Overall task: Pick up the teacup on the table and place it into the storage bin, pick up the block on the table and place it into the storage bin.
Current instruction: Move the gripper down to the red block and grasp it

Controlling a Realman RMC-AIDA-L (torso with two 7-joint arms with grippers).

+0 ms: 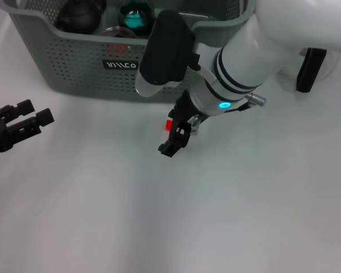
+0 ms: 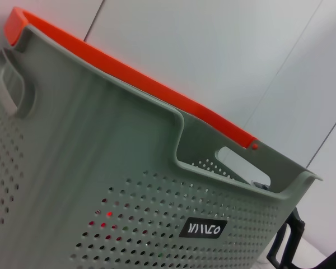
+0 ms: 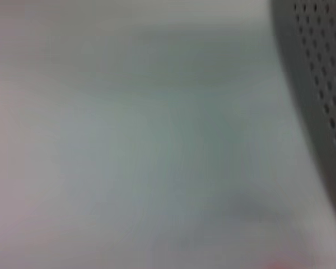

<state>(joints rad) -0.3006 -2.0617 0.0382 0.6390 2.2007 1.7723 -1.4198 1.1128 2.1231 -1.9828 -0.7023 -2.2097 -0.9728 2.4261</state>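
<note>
A white table (image 1: 159, 216) carries a black-handled object (image 1: 310, 69) at its far right edge.

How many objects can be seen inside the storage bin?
3 inside the storage bin: a dark round object at its left, a teal-lit round object beside it, and a clear object by the front wall. More may be hidden.

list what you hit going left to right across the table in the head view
left gripper → red block → right gripper → black handle
</note>
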